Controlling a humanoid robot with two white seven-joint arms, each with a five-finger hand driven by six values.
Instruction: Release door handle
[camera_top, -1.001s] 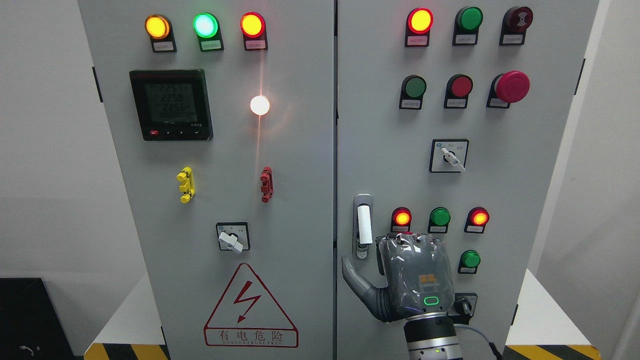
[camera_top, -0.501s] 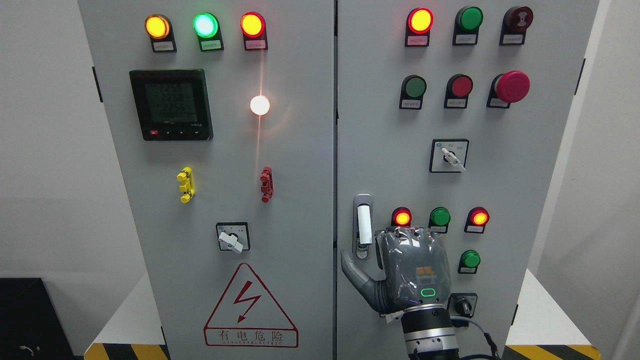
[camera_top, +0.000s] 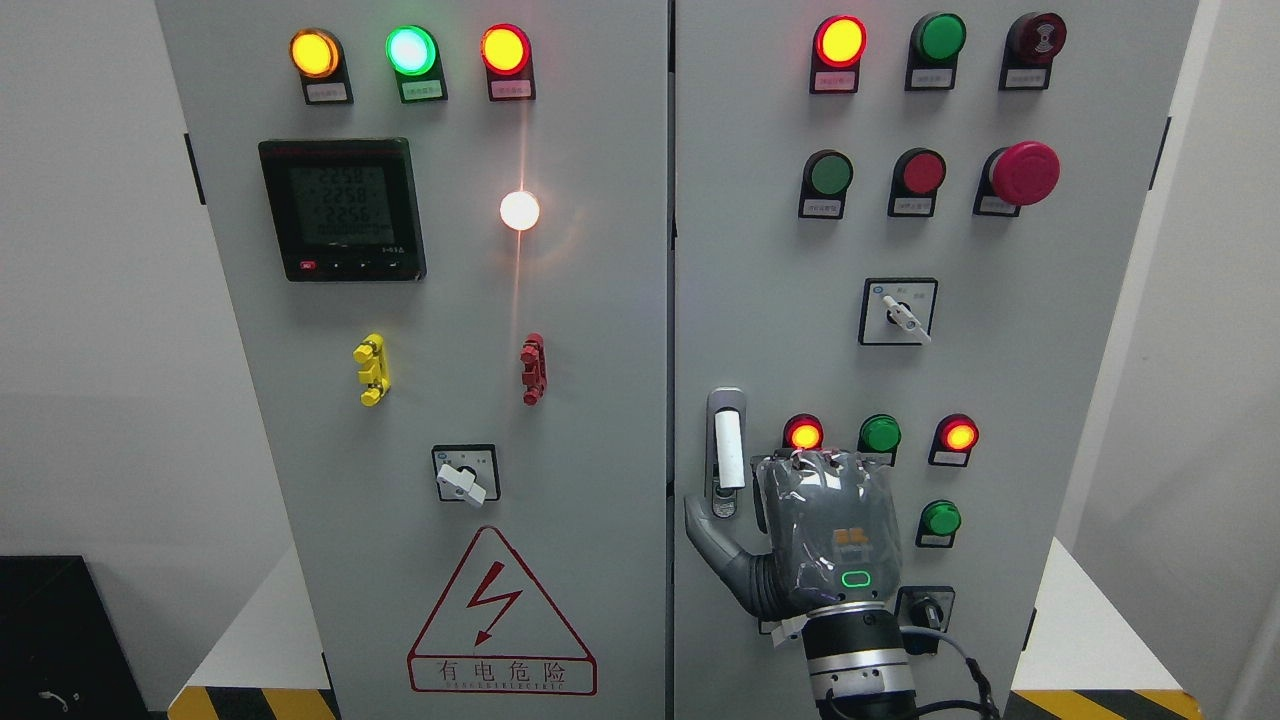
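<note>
The right hand (camera_top: 825, 535) sits back-outward against the right cabinet door (camera_top: 780, 300), thumb splayed, holding nothing. The white door handle (camera_top: 729, 450) stands upright just left of it, untouched.

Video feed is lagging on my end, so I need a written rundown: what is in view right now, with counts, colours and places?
cabinet doors: 2, grey, filling the middle, shut side by side
door handle: 1, white grip in a silver plate, left edge of right door
pilot lamps: 4 on the left door, amber, green, red, white
round lamps and buttons: 9 on the right door, red and green
emergency stop: 1, red mushroom, right door
meter: 1, black, upper left door
rotary switches: 2 white-knobbed, one per door
small handles: 2, yellow and red, left door
warning triangle: 1, red, lower left door
right hand: 1, grey, beside the door handle, thumb out below it, fingers hidden
</note>
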